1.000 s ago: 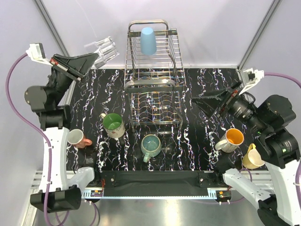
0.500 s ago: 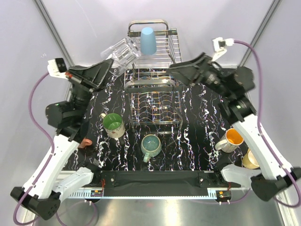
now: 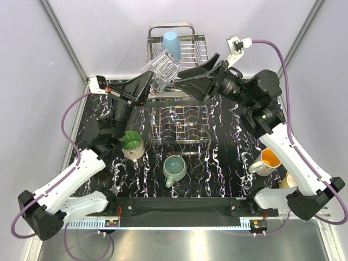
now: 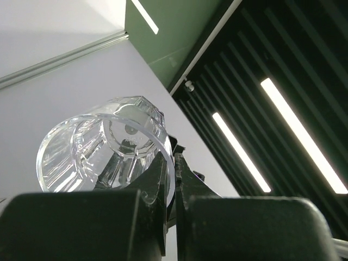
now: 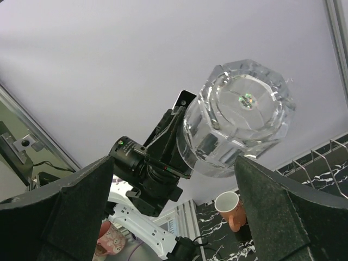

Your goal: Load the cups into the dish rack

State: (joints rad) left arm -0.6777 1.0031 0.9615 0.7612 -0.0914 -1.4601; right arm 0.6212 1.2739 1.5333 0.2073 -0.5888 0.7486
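Above the left edge of the tall chrome wire dish rack [image 3: 202, 49], the clear faceted glass tumbler [image 3: 163, 69] hangs tilted. It looks stiff, slick and breakable, best gripped across its ribbed wall. The left gripper [image 3: 147, 82] clamps its rim, while the right gripper [image 3: 182, 80] gapes at its base. A second ago both arms stood far apart.

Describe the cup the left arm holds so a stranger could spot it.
Find the tall chrome dish rack at the table's far side. Near its upper shelf, the left gripper pinches the rim of a clear glass, tilted in mid-air. It alone is transparent and faceted.
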